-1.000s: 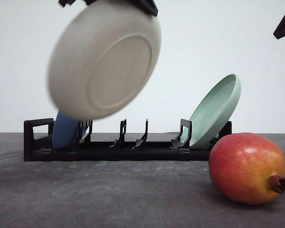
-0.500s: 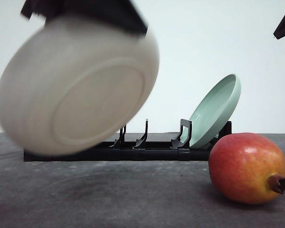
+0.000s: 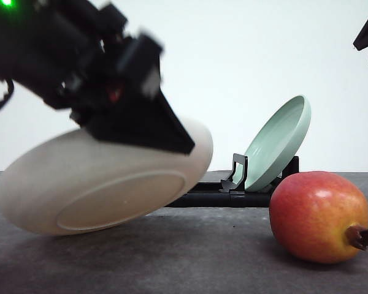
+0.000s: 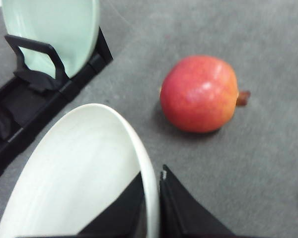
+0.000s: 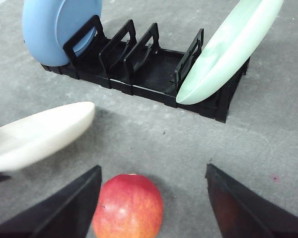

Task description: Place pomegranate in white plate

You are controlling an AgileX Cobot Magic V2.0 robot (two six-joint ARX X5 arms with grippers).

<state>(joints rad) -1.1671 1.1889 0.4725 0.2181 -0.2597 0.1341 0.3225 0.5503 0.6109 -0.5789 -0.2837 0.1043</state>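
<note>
The pomegranate (image 3: 319, 217) lies on the table, near the white plate (image 3: 104, 187), which the left gripper (image 4: 151, 208) pinches by its rim, tilted, probably to set flat next; the right gripper (image 5: 154, 198) hovers spread wide over the fruit.

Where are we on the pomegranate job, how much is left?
Done: the off-white matte plate is off the black rack. In hand: the left gripper holds its rim, tilted above the table. Left: set it flat, then move the red-orange pomegranate, untouched below the open right gripper.
</note>
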